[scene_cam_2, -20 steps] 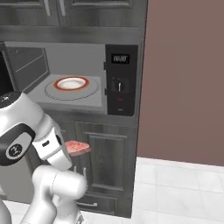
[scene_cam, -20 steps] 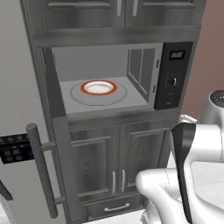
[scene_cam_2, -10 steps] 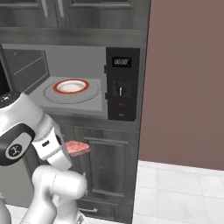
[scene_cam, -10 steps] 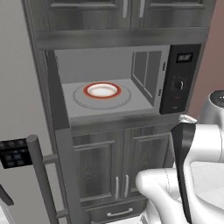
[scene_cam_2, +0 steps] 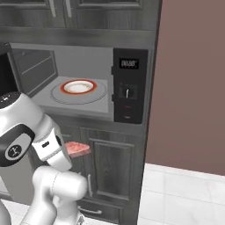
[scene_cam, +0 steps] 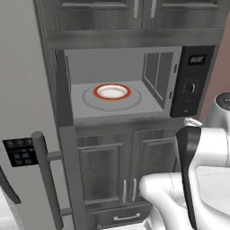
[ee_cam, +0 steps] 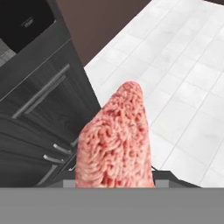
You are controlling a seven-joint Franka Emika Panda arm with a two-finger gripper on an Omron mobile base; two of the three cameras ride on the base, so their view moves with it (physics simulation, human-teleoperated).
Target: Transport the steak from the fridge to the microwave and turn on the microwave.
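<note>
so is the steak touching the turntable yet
Apart. The right base view shows the steak held low before the cabinet doors, well below the turntable in the microwave.

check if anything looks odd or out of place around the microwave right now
Nothing is spilled or damaged. The microwave stands open with a red-rimmed plate on its turntable, and the steak is held in mid-air below it, in front of the lower cabinet doors, not yet inside.
</note>
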